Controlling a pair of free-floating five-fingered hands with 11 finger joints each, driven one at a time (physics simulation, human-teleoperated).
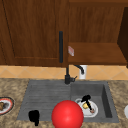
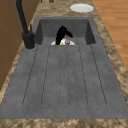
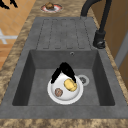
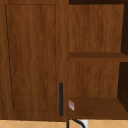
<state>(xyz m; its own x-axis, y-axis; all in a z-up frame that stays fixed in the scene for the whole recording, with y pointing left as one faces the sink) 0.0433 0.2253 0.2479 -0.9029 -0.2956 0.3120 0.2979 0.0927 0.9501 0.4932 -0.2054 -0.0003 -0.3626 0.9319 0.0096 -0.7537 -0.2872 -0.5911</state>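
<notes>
In the sink's basin (image 1: 106, 100) lies a white plate (image 1: 93, 112) (image 3: 75, 96) (image 2: 71, 42) with a yellow piece of food (image 3: 70, 85) (image 1: 85, 105) and a brown piece (image 3: 58, 92) on it. My right hand (image 1: 86, 98) (image 3: 64, 69) (image 2: 62, 33) hangs over the plate's far rim. Its thumb and fingers are spread and point down, with the fingertips by the yellow piece. My left hand (image 1: 33, 116) (image 3: 5, 4) floats at the front left corner of the drainboard, fingers hanging down, holding nothing. A large red ball (image 1: 67, 114) shows before the sink's front edge.
A black faucet (image 1: 67, 75) (image 2: 26, 32) (image 3: 99, 37) stands behind the sink with a flat white strip on the wall behind it. A plate of food (image 1: 5, 105) (image 3: 51, 7) sits on the left counter, a bare white plate (image 2: 81, 8) on the right. Above hang a closed cabinet door (image 4: 35, 57) and open shelves (image 4: 96, 106).
</notes>
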